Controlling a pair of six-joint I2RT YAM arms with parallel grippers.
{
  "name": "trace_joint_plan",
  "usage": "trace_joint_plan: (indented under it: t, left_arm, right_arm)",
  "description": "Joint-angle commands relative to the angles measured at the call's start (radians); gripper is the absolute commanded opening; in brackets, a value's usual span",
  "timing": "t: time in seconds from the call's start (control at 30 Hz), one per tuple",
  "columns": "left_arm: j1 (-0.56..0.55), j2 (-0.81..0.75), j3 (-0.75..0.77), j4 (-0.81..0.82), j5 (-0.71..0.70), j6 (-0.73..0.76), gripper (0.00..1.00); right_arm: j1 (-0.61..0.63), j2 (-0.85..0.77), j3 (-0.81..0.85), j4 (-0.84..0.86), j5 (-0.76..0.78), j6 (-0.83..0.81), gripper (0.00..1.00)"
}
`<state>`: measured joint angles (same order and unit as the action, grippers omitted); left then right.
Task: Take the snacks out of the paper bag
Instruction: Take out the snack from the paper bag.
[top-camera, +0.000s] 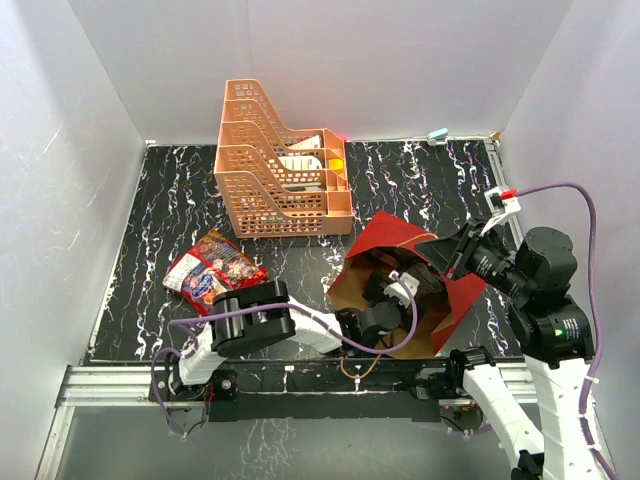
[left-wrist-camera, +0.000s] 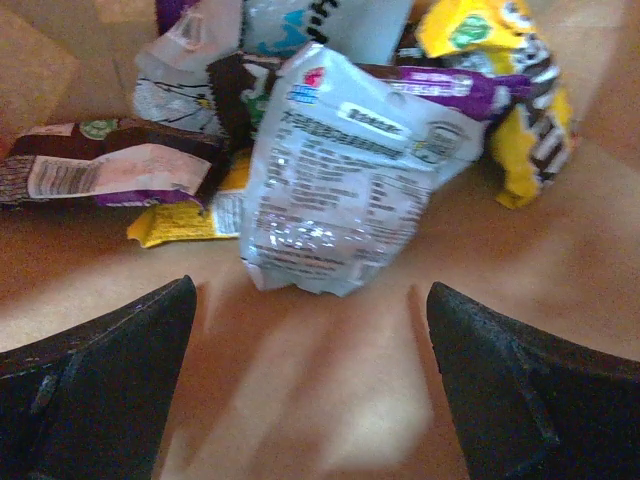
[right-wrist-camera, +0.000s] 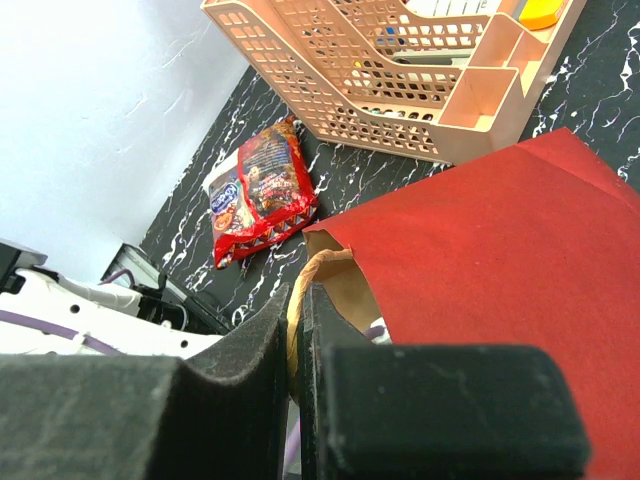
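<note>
From above, your left hand (top-camera: 385, 287) reaches into the tipped bag (top-camera: 395, 238) on the worktop (top-camera: 180, 200); the red packet (top-camera: 213, 272) lies outside, well left. Left wrist: jaws spread wide, empty, a silver packet (left-wrist-camera: 340, 190) dead ahead between them, its long axis running away from the hand. Right wrist: your right hand (right-wrist-camera: 298, 300) is clamped tight on the bag's cord handle (right-wrist-camera: 322, 256).
</note>
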<state>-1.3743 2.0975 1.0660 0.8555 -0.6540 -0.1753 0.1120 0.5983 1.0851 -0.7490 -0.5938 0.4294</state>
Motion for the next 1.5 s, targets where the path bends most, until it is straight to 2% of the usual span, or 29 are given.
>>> trace_joint_plan:
  t: [0.0, 0.1, 0.37, 0.6, 0.67, 0.77, 1.0, 1.33, 1.47]
  left_arm:
    - [0.04, 0.025, 0.078, -0.045, -0.075, -0.02, 0.98]
    - [0.062, 0.051, 0.119, -0.105, -0.063, -0.055, 0.99]
    - [0.073, 0.126, 0.225, -0.147, 0.001, -0.068, 0.98]
    - [0.069, 0.157, 0.27, -0.159, -0.03, -0.084, 0.97]
    - [0.068, 0.148, 0.253, -0.128, 0.004, -0.093, 0.9]
    - [0.069, 0.13, 0.236, -0.119, 0.028, -0.124, 0.7]
    - [0.069, 0.105, 0.224, -0.116, 0.058, -0.142, 0.32]
    - [0.068, 0.0, 0.171, -0.175, 0.136, -0.16, 0.02]
    - [0.069, -0.072, 0.132, -0.237, 0.236, -0.184, 0.0]
  right_arm:
    - [0.0, 0.005, 0.052, 0.06, 0.004, 0.008, 0.07]
    - [0.002, 0.009, 0.054, 0.057, 0.007, 0.004, 0.07]
    - [0.001, 0.021, 0.048, 0.057, 0.003, 0.003, 0.07]
    - [0.001, 0.027, 0.056, 0.048, 0.016, 0.003, 0.07]
    - [0.002, 0.032, 0.062, 0.044, 0.013, 0.002, 0.07]
    - [0.001, 0.039, 0.076, 0.033, 0.017, -0.005, 0.07]
    - [0.001, 0.041, 0.1, 0.007, 0.027, -0.014, 0.07]
    - [0.002, 0.032, 0.11, -0.013, 0.058, -0.022, 0.07]
    - [0.001, 0.034, 0.115, -0.019, 0.077, -0.026, 0.07]
